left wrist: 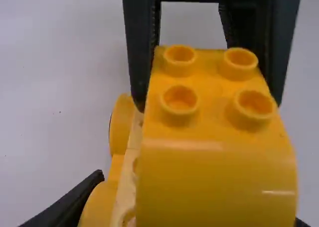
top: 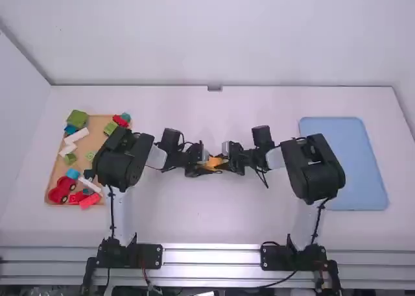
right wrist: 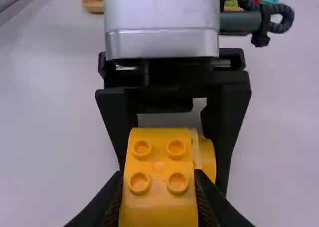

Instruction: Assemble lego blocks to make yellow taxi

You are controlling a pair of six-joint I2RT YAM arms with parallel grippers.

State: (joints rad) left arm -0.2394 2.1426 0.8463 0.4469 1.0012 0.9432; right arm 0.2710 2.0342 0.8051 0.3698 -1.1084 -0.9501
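The work seemed to be at the joining of the yellow block (right wrist: 159,157) to the wheeled base (left wrist: 130,160), out over the middle of the table (top: 214,224), between the two arms. The right gripper (right wrist: 158,174) had its fingers closed on the block's sides, while the left gripper (right wrist: 172,173) faced it, its fingers narrowed about the base, one beside a wheel (right wrist: 207,159). The block's four studs were bare, so there was room for another piece on top. The next move, as I judged it, called for firm, level pressure until the block was fully home, then for one gripper to let go while the other kept the car steady; a tilted push might have sprung the parts apart. More blocks lay in the tray (top: 98,128) on the left. Whether the joint was tight I could not tell, for the fingers and the block itself covered much of it. The block ran off the bottom edge of both wrist views, the base's underside was hidden, and from above the grippers covered most of the car.
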